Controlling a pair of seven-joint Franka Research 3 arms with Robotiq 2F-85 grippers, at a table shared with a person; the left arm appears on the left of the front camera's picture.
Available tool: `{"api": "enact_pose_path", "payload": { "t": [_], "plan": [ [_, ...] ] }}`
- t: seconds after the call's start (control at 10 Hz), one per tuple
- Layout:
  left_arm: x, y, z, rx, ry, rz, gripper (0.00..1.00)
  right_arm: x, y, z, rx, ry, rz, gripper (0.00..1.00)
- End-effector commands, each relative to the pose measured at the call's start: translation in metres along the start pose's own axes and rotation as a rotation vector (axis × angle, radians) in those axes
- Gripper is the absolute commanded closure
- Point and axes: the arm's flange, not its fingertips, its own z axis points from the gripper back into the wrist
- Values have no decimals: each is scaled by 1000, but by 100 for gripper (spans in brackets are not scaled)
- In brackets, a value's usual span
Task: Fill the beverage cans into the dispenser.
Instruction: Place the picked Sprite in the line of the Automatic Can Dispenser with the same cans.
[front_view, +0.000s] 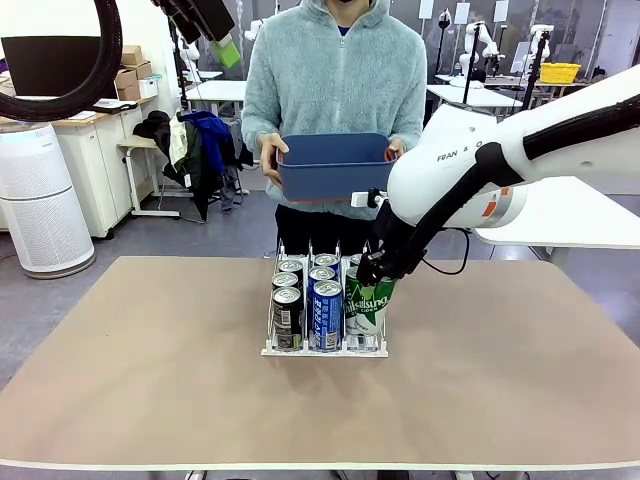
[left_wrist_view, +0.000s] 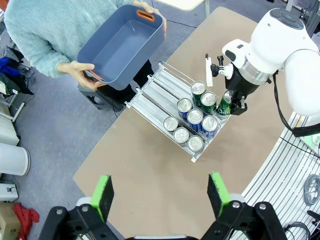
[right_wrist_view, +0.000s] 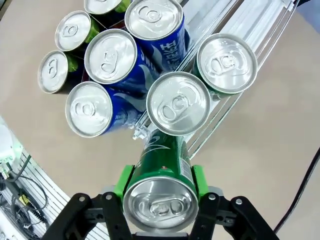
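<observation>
- You see the right gripper (front_view: 370, 268) at the near end of the dispenser's right lane, its jaws closed on a green can (right_wrist_view: 162, 170). In the right wrist view, the green pads (right_wrist_view: 197, 181) press on both sides of that can just below its silver top.
- The held green can (front_view: 369, 305) leans, with its top tilted toward the right in the front view. Its lower end sits in the right lane at the near end of the rack.
- The dispenser (front_view: 271, 347) stands on the brown table (front_view: 150, 390), at its middle and toward the far side. It is a white and clear three-lane rack with thin upright dividers.
- In the left lane, you see dark cans in a row; the nearest is a dark can (front_view: 287, 318) at the near end.
- In the middle lane, blue cans stand in a row; the nearest is a blue can (front_view: 327, 314) with white lettering.
- In the right lane, more green cans (right_wrist_view: 227, 64) stand behind the held one, as the right wrist view shows.
- The left gripper (left_wrist_view: 160, 192) is raised above the near left part of the table, its jaws fully apart and nothing between them.
- At the far side, a person holds a dark blue bin (front_view: 333, 165) in both hands, above the far table edge and behind the dispenser. The left wrist view looks into the bin (left_wrist_view: 122, 45); you see no cans inside.
</observation>
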Motion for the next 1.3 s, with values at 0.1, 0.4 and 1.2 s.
{"api": "enact_pose_path", "payload": {
  "t": [0.1,0.4,1.2],
  "plan": [
    [-2,0,0,3,-3,4,0,21,-2,-13,-43,-36,6,42],
    [-2,0,0,3,-3,4,0,29,1,-21,-58,6,20,42],
    [-2,0,0,3,-3,4,0,14,14,-17,-41,91,19,0]
  ]
}}
